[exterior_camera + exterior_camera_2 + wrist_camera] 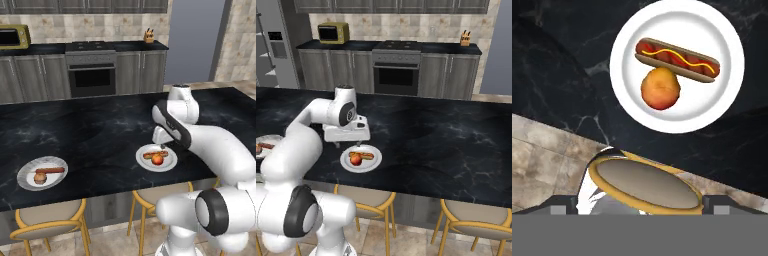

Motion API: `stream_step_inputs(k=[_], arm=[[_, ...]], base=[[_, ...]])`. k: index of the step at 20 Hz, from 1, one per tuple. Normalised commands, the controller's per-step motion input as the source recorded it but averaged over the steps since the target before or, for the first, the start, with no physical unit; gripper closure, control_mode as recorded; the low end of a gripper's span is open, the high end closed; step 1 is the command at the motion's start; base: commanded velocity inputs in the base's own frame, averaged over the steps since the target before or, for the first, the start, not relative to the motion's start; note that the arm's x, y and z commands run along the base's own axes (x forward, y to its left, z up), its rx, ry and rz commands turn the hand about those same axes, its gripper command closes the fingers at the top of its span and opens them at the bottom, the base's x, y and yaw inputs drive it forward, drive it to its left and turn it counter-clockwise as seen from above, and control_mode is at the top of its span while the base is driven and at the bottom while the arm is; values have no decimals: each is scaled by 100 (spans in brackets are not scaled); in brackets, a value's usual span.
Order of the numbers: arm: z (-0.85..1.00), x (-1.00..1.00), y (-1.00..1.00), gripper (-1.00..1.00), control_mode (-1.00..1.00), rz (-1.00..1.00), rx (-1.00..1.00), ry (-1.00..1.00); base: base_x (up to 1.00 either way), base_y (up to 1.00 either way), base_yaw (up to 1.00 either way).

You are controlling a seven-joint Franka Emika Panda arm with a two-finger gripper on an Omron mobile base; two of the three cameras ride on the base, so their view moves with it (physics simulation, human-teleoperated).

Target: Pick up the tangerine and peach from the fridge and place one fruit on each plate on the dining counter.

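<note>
Gripper open above round peach

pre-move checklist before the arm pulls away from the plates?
1. Peach lies on the near plate, beside the hot dog: ok.
2. Tangerine on the other plate: no.
3. End effector open, nothing held: ok.
4. End effector clear above the peach, not touching: ok.
5. Both plates fully on the dining counter: ok.
6. Fridge door shut: cannot tell.
</note>
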Motion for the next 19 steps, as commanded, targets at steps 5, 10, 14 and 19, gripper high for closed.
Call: stream_step_inputs(k=[5,10,14,19], arm=[[49,-100,0,-100,-100,0,3,-1],[33,-100,0,-100,-100,-6,0,-4],[41,-97,0,-100,-100,-11,0,-5],[60,-74,0,-100,-100,-12,1,-15]], base=[[0,0,0],[0,0,0],[0,0,0],[0,0,0]])
